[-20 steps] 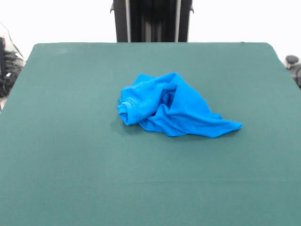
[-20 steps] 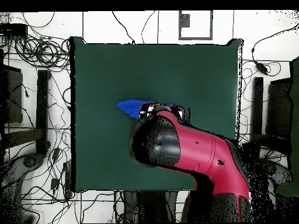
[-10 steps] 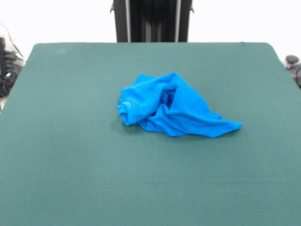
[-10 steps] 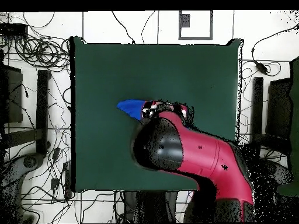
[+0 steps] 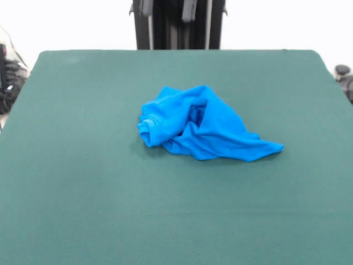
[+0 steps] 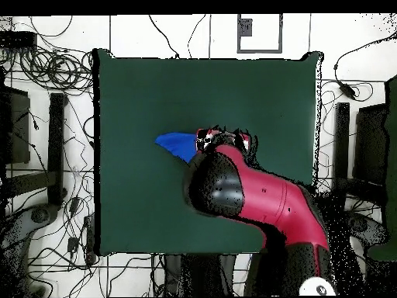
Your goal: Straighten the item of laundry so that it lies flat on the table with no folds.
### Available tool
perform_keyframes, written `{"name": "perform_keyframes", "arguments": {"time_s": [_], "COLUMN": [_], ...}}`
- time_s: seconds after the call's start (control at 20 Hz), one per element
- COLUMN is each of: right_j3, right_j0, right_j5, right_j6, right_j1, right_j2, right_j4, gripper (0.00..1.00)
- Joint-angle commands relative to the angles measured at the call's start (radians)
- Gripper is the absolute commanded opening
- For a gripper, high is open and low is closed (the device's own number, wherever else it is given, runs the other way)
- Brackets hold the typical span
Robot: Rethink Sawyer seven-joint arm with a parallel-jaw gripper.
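A bright blue T-shirt lies crumpled in 1 heap a little beyond the middle of the dark green surface, its fabric bunched into thick folds, a rolled hem at its left and 1 thin point trailing out to the right. Nothing touches the cloth in the front view. Behind it, at the top edge, the dark tips of the tool now show, where half a second ago that edge showed only the black pedestal; whether the tool is parted or closed cannot be told. From overhead, the red and black arm covers most of the shirt, leaving 1 blue corner exposed; the shirt itself has not shifted
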Motion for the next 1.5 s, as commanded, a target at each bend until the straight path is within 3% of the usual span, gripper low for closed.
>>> {"name": "perform_keyframes", "arguments": {"time_s": [0.05, 0.6, 1.0, 1.5], "right_j3": [0.157, 0.136, 0.076, -0.026], "right_j0": [-0.009, -0.001, 0.07, 0.141], "right_j5": [-0.029, -0.085, -0.102, -0.171], "right_j6": [0.109, 0.126, 0.15, 0.169], "right_j1": [0.092, 0.149, 0.208, 0.352], "right_j2": [0.149, 0.15, 0.094, 0.029], "right_j4": [-0.02, -0.036, -0.032, -0.02], "gripper": [1.0, 1.0, 1.0, 1.0]}}
